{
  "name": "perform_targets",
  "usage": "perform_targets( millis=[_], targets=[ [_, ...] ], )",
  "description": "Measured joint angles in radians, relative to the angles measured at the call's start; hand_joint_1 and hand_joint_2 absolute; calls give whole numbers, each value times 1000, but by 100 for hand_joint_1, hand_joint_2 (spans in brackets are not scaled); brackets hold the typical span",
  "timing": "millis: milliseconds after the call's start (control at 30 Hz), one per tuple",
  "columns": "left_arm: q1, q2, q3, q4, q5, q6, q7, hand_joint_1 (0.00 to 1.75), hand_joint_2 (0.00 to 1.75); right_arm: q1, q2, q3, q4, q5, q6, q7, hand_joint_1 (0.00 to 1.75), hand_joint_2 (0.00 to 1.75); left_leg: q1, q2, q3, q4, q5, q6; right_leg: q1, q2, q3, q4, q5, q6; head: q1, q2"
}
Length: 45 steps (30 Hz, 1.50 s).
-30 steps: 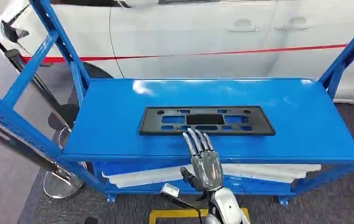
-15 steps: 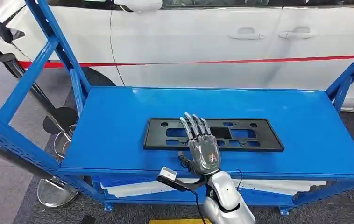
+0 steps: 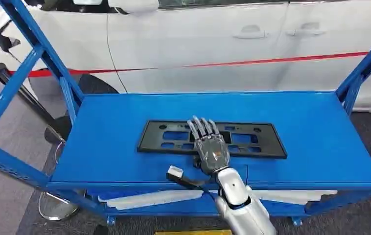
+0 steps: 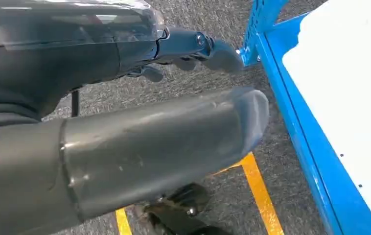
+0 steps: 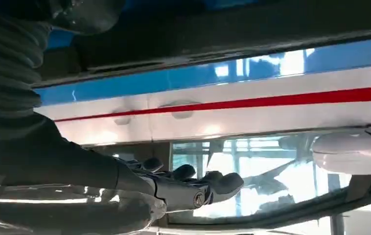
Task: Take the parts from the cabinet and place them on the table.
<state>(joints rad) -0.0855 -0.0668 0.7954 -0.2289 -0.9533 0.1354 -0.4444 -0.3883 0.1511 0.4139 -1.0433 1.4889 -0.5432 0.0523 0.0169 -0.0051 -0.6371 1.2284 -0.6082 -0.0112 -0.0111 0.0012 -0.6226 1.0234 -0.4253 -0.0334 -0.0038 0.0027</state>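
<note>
The shelf (image 3: 125,122) top is open from above, with bare blue surface on all sides of the black plate (image 3: 164,137) that lies across its middle, broadest at both ends and along the far edge. Slanted blue posts (image 3: 51,63) rise at the far left and far right corners and a blue rail (image 3: 7,159) crosses low on the left, narrowing entry from the sides. Close behind the shelf a white car (image 3: 222,44) closes off the far side, and the right hand (image 3: 212,149) lies over the plate's near edge.
</note>
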Motion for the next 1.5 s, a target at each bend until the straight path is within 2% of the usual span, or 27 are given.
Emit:
perform_targets(
  millis=[67,100,200,233,267,300,367,433,533,567,600,700,733,867,900,933,1033,1100,1133,1200,1233,1267,1300,1333,1400,1433,1500],
  targets=[
    [3,1,0,0,0,0,0,0,0,0,-4,1,14,1,3,0,0,175,0,0,-37,86,-32,1,5,-1,-7,2,3,-3,0,0],
    [4,1,0,0,0,0,0,0,0,0,-6,2,18,0,6,0,0,175,0,0,-26,67,-17,2,6,-1,-9,3,5,-3,0,0],
    [1,1,0,0,1,0,-5,0,0,-1,-10,8,28,-11,15,-1,0,175,-1,0,97,-161,102,17,8,0,-12,8,8,1,0,0],
    [0,2,0,0,3,-1,-6,0,0,0,-12,10,29,-12,18,-1,0,175,-4,0,112,-207,100,20,10,0,-12,9,10,4,0,0],
    [-2,2,0,0,10,-7,-7,0,0,0,-16,10,30,-15,25,-1,0,175,-10,-2,108,-205,46,22,13,0,-19,12,15,13,0,0],
    [0,2,0,0,10,-10,-8,0,0,0,-18,10,31,-15,25,-1,0,175,-11,-2,106,-209,83,28,13,0,-22,13,14,19,0,0],
    [6,2,0,0,7,-11,-8,0,0,0,-21,11,31,-15,26,3,0,175,-6,-1,107,-219,110,39,18,2,-18,8,23,33,0,0],
    [0,0,0,0,0,-8,-8,0,0,-3,-28,10,34,-5,25,29,0,175,0,5,106,-227,129,51,12,1,-37,51,-24,43,1,0],
    [-1,0,1,0,-8,-6,-8,0,0,-13,-40,10,56,33,15,64,0,175,-4,7,92,-225,136,58,7,1,-120,254,-135,54,1,0],
    [-1,0,1,0,-11,-6,-8,0,0,-18,-45,10,66,43,11,73,0,175,-5,8,89,-223,137,58,5,1,-132,294,-142,55,0,0],
    [-1,0,1,0,-13,-5,-8,0,0,-24,-48,10,76,53,6,82,0,175,-5,8,89,-222,137,58,5,1,-120,281,-125,55,1,0],
    [-2,0,2,0,-15,-2,-8,0,0,-47,-57,8,98,59,-5,118,0,175,-8,7,92,-220,136,57,8,1,6,63,-20,40,1,0],
    [-2,-2,2,0,-19,-2,-8,0,0,-56,-63,8,104,59,-8,131,0,175,-9,7,91,-220,135,54,14,1,31,11,-29,28,0,0],
    [-3,-3,5,0,-20,3,-9,0,0,-68,-76,8,123,59,-14,165,0,175,-10,6,90,-224,138,31,19,0,31,-2,-24,18,0,0],
    [-3,-3,6,0,-22,3,-9,0,0,-72,-79,8,125,59,-15,167,0,175,-14,5,87,-220,131,24,5,-2,38,-17,-16,10,0,0],
    [-2,-3,8,0,-24,4,-9,0,0,-76,-79,8,130,59,-16,169,0,175,-11,5,82,-198,113,19,4,-4,43,-25,-13,5,0,0],
    [-1,-5,9,0,-29,4,-11,0,0,-80,-79,8,148,59,-16,175,0,175,-3,5,-21,21,0,6,4,-5,40,-25,-13,1,0,0],
    [3,-5,10,0,-29,3,-11,0,0,-82,-80,8,157,60,-16,177,0,175,2,5,-56,91,-6,-1,3,-5,41,-25,-13,1,0,0],
    [4,-5,10,0,-29,3,-13,0,0,-85,-80,8,162,60,-16,177,0,175,6,5,-37,50,30,-4,1,-5,43,-24,-14,2,0,0],
    [4,-4,12,0,-29,4,-14,0,0,-89,-80,8,170,60,-16,177,0,175,11,6,44,-111,116,-8,-4,-2,46,-19,-16,9,0,0],
    [4,-5,14,0,-29,4,-14,0,0,-92,-82,8,174,60,-15,177,0,175,16,7,90,-210,138,-10,-3,0,44,-12,-19,18,0,0],
    [2,-7,16,0,-29,4,-15,0,0,-95,-83,6,177,60,-14,179,0,175,8,3,92,-220,129,-4,3,3,40,-5,-22,27,0,0],
    [2,-7,19,0,-29,4,-16,0,0,-98,-86,6,183,60,-13,178,35,175,9,1,90,-216,130,6,3,5,39,-8,-19,33,2,0],
    [4,-7,19,0,-29,4,-16,0,0,-98,-87,5,187,60,-13,179,169,175,6,1,88,-215,131,11,5,6,40,-11,-17,39,2,0],
    [5,-8,20,0,-28,4,-19,0,0,-98,-91,2,193,60,-1,174,169,175,8,1,91,-222,141,28,0,7,41,-14,-13,52,2,0],
    [4,-8,22,0,-29,3,-22,0,0,-98,-93,-5,195,60,10,168,169,175,10,4,91,-226,148,38,-3,6,35,5,-30,55,2,0],
    [4,-8,27,0,-29,3,-24,0,0,-98,-94,-11,199,60,24,158,175,175,9,5,83,-226,152,47,-3,4,-18,114,-106,60,2,0]
  ],
)
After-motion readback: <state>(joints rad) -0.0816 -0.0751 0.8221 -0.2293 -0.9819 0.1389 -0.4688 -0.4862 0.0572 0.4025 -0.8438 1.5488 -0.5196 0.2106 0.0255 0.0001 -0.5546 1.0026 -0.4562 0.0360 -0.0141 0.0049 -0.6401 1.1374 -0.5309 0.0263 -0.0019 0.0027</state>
